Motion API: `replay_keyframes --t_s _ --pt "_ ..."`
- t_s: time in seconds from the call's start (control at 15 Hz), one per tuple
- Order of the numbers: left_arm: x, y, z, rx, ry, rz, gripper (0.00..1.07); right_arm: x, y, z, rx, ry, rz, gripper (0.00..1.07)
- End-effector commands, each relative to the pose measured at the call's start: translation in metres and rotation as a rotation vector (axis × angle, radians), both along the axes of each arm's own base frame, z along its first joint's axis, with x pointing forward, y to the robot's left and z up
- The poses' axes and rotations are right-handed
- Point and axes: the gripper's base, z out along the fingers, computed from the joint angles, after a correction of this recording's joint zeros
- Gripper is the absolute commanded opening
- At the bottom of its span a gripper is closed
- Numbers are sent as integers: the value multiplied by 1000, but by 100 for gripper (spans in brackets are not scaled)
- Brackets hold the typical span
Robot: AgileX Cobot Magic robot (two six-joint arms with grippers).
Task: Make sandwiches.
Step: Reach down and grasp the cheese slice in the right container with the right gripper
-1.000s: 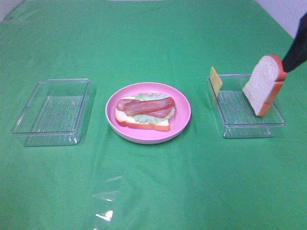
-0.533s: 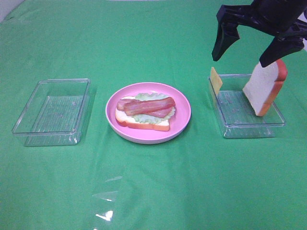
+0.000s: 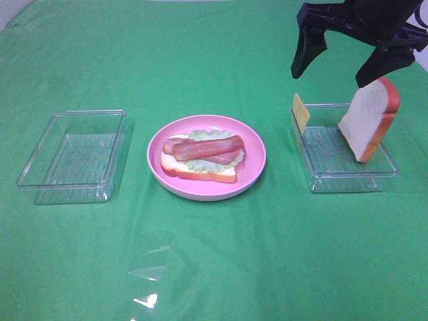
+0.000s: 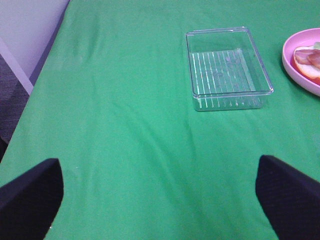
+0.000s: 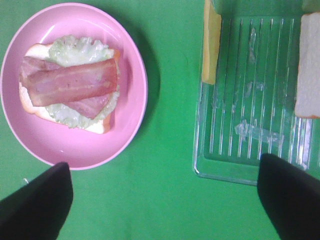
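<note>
A partly built sandwich (image 3: 200, 158) lies on the pink plate (image 3: 257, 158): a bread slice with lettuce and two bacon strips (image 5: 70, 82) on top. In the right clear tray (image 3: 348, 179) another bread slice (image 3: 370, 120) leans against the far right wall. A yellow cheese square (image 3: 301, 112) stands on edge against its left wall. My right gripper (image 3: 338, 63) hangs open above that tray, one finger over the cheese side and one over the bread, holding nothing. My left gripper (image 4: 160, 200) is open over bare cloth, well short of the left tray (image 4: 227, 67).
The left clear tray (image 3: 73, 154) holds nothing. A scrap of clear film (image 3: 150, 274) lies on the green cloth near the front. The table's left edge (image 4: 47, 55) shows in the left wrist view.
The right arm came in from the right edge and now hovers over the right tray, slightly higher and further left than half a second ago. Food and trays have not moved.
</note>
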Motion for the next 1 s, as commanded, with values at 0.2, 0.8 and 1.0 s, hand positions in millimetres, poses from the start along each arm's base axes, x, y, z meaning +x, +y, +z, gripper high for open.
replay_keyframes --t_s 0.2,0.8,1.0 --pt "-2 0 -1 -8 -17 -5 97 49 11 -20 -12 44 6 96" --pt "-2 0 -1 -8 -17 -5 97 111 14 -90 -75 165 19 96" --pt "-2 0 -1 -8 -17 -4 97 115 -1 -106 -69 217 -16 94"
